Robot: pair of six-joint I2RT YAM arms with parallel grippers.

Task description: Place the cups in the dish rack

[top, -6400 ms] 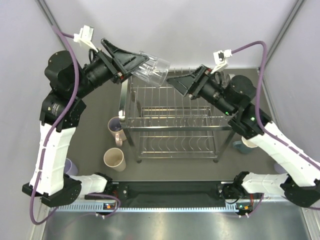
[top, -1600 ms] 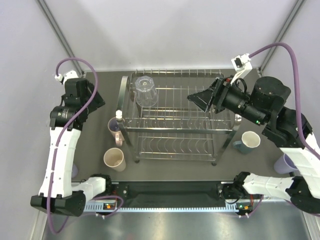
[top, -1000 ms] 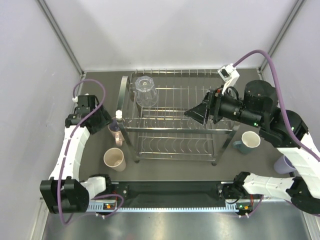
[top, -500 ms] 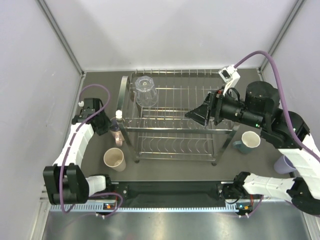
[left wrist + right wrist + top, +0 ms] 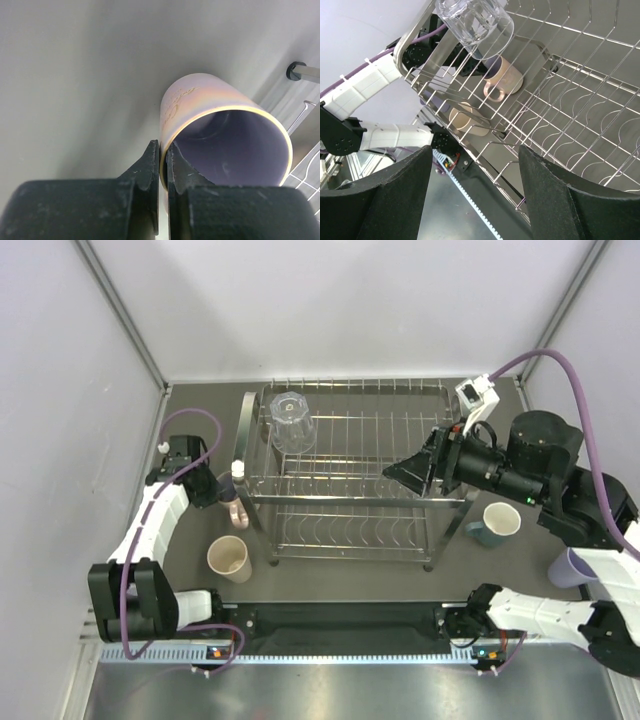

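Lit brightly and evenly from above; casts only soft shadows. Glints off the dish rack point(image 5: 350, 498) chrome and the pink mug point(image 5: 200, 105) rim. Blurs the left gripper point(image 5: 161, 146) fingers up close.

Six cups, one wire rack point(image 5: 243, 435), two robot arms.
The cups in view are one clear glass point(image 5: 291, 422), one pink mug point(image 5: 509, 76), one beige tumbler point(image 5: 228, 558), one teal mug point(image 5: 497, 521) and two lavender tumblers point(image 5: 570, 567). The rack has two tiers. There is one left arm point(image 5: 150, 530) and one right arm point(image 5: 545, 455).
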